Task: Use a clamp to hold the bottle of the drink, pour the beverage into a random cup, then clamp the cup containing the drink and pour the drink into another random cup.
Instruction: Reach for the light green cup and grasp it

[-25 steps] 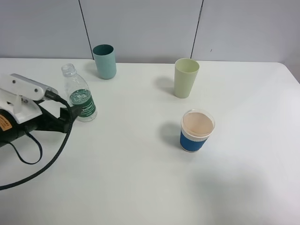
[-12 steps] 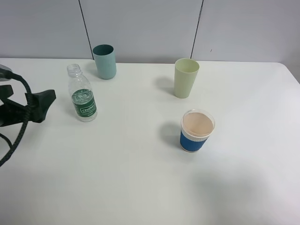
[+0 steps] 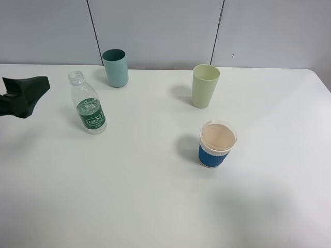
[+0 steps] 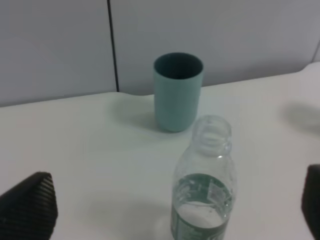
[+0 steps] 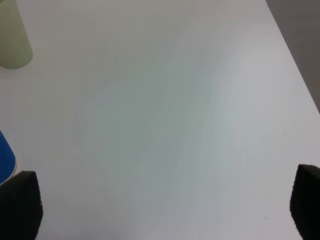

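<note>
Status: the left gripper [image 4: 175,202] is seen with its fingers [image 4: 29,207] spread wide and nothing clamped. In the high view it is held at the left edge of the desk [image 3: 155,206], apart from the bottle [image 3: 88,106]. The bottle is stood upright and uncapped on the left part of the desk, near the teal cup [image 3: 115,67] and in front of it, untouched. Its fill level cannot be told. The pale yellow-green cup [image 3: 205,85] is placed right of centre toward the back, with the blue-sleeved paper cup [image 3: 217,144] nearer the front; both are well apart from the bottle. The right gripper [image 5: 162,200] is shown only in its wrist view: fingers apart, empty, over the desk near both cups.
</note>
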You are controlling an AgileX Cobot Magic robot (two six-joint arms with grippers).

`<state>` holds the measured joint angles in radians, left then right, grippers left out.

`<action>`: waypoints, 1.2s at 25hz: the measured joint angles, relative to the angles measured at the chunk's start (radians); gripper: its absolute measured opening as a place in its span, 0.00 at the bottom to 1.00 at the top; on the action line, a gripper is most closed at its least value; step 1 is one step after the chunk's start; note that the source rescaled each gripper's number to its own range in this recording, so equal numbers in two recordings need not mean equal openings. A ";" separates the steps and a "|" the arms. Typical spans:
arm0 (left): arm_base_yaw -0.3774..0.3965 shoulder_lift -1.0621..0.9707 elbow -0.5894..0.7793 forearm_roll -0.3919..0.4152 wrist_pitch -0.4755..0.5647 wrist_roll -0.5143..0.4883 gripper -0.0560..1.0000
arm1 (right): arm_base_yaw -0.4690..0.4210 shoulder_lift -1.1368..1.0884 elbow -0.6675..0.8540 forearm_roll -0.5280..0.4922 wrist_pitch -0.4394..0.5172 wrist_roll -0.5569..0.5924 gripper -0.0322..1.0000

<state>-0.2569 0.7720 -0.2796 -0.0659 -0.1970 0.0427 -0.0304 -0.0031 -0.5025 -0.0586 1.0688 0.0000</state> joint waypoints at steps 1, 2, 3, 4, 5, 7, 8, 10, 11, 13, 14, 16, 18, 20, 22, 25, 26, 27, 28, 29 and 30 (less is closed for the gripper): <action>0.000 -0.018 -0.024 0.005 0.046 0.000 0.99 | 0.000 0.000 0.000 0.000 0.000 0.000 1.00; 0.000 -0.032 -0.052 0.007 0.100 0.000 0.99 | 0.000 0.000 0.000 0.000 0.000 0.000 1.00; 0.000 -0.048 -0.079 0.012 0.153 0.000 0.99 | 0.000 0.000 0.000 0.000 0.000 0.000 1.00; 0.000 -0.063 -0.105 0.020 0.197 0.000 0.99 | 0.000 0.000 0.000 0.000 0.000 0.000 1.00; 0.000 -0.078 -0.125 0.030 0.241 0.000 0.99 | 0.000 0.000 0.000 0.000 0.000 0.000 1.00; 0.000 -0.109 -0.170 0.059 0.330 0.000 0.99 | 0.000 0.000 0.000 0.000 0.000 0.000 1.00; 0.000 -0.127 -0.188 0.073 0.371 0.000 0.99 | 0.000 0.000 0.000 0.000 0.000 0.000 1.00; 0.000 -0.162 -0.225 0.097 0.436 0.000 0.99 | 0.000 0.000 0.000 0.000 0.000 0.000 1.00; 0.000 -0.182 -0.244 0.108 0.466 0.000 0.99 | 0.000 0.000 0.000 0.000 0.000 0.000 1.00; 0.000 -0.219 -0.277 0.129 0.514 0.000 0.99 | 0.000 0.000 0.000 0.000 0.000 0.000 1.00; 0.000 -0.239 -0.293 0.136 0.537 0.000 0.99 | 0.000 0.000 0.000 0.000 0.000 0.000 1.00; 0.000 -0.282 -0.319 0.150 0.576 0.000 0.99 | 0.000 0.000 0.000 0.000 0.000 0.000 1.00; 0.000 -0.321 -0.340 0.173 0.614 -0.008 0.99 | 0.000 0.000 0.000 0.000 0.000 0.000 1.00; 0.000 -0.358 -0.351 0.197 0.645 -0.015 0.99 | 0.000 0.000 0.000 0.000 0.000 0.000 1.00; 0.000 -0.400 -0.354 0.212 0.662 -0.020 0.99 | 0.000 0.000 0.000 0.000 0.000 0.000 1.00; 0.000 -0.453 -0.354 0.219 0.686 -0.022 0.99 | 0.000 0.000 0.000 0.000 0.000 0.000 1.00; 0.008 -0.468 -0.354 0.219 0.692 -0.022 0.99 | 0.000 0.000 0.000 0.000 0.000 0.000 1.00; 0.021 -0.478 -0.354 0.220 0.701 -0.022 0.99 | 0.000 0.000 0.000 0.000 0.000 0.000 1.00; 0.044 -0.488 -0.354 0.221 0.719 -0.022 0.99 | 0.000 0.000 0.000 0.000 0.000 0.000 1.00; 0.073 -0.496 -0.354 0.221 0.740 -0.022 0.99 | 0.000 0.000 0.000 0.000 0.000 0.000 1.00; 0.106 -0.504 -0.354 0.221 0.759 -0.022 0.99 | 0.000 0.000 0.000 0.000 0.000 0.000 1.00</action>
<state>-0.1507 0.2684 -0.6331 0.1553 0.5616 0.0209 -0.0304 -0.0031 -0.5025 -0.0586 1.0688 0.0000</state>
